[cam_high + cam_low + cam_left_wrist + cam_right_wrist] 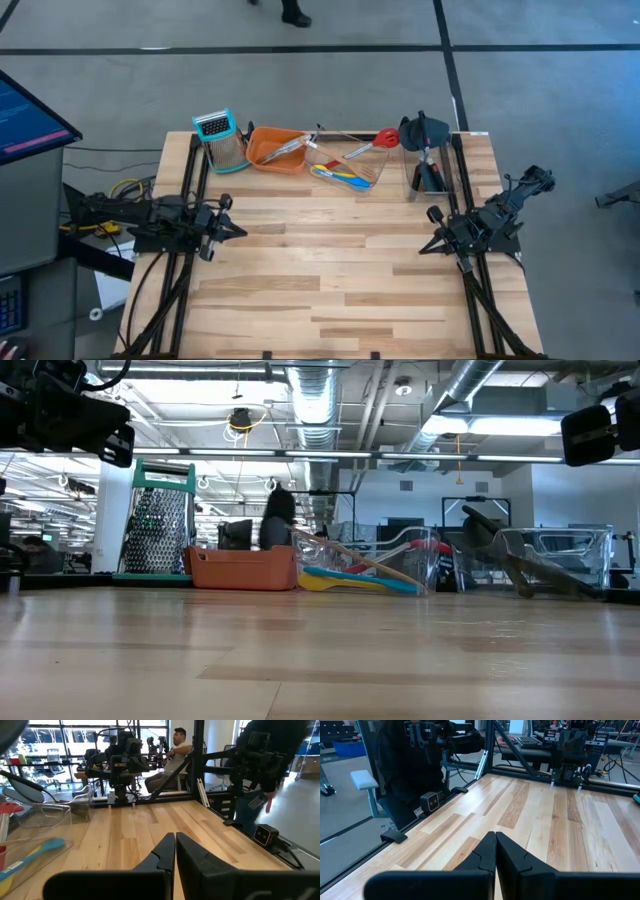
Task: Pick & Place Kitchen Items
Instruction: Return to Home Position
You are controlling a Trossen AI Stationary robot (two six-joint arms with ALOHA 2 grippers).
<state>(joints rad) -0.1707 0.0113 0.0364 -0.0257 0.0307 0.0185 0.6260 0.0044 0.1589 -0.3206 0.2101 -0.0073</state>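
The kitchen items lie at the table's far edge. A clear bin (345,170) holds blue and yellow spoons (338,177), a wooden utensil (352,172) and a red spoon (372,143) that rests on its rim. An orange tray (275,148) holds silver tongs (290,145). A second clear bin (430,172) holds black spatulas (425,135). My left gripper (240,230) is shut and empty at the table's left side; its wrist view (175,840) shows the fingers together. My right gripper (425,245) is shut and empty at the right side, as its wrist view (495,840) shows.
A metal box grater (222,138) with a teal top stands left of the orange tray. Black arm frames run along the table's left and right sides. The bare wooden tabletop (330,270) lies between the grippers. A person sits beyond the table in the left wrist view.
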